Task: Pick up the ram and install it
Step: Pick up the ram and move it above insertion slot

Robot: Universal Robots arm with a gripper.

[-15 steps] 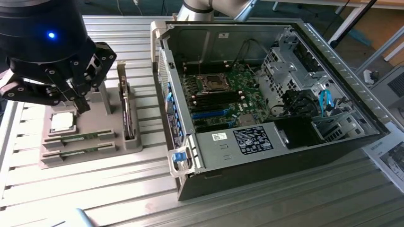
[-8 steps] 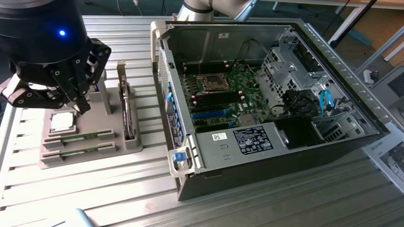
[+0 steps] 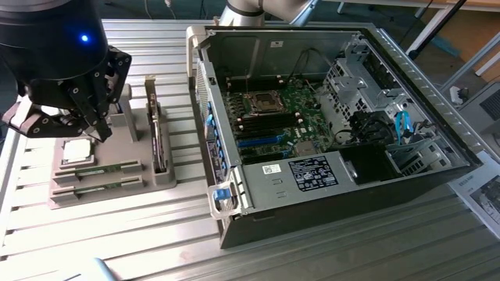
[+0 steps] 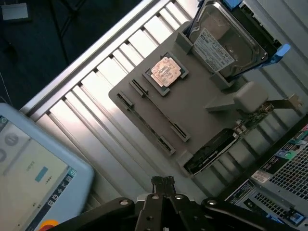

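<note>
Here's the ram [image 3: 102, 170], a long thin green circuit-board stick, lying on edge in a slot of the grey moulded holder tray [image 3: 117, 196]. Its twin stick [image 3: 98, 186] sits just beside it, and the square silver processor chip [image 3: 76, 151] is close by. The black gripper [image 3: 98, 132] hangs above the tray by the processor, fingers pressed together, gripping nothing. All this rests on the slatted metal desk [image 3: 102, 240]. At the exterior view's right lies the open black computer case [image 3: 406, 193].
</note>
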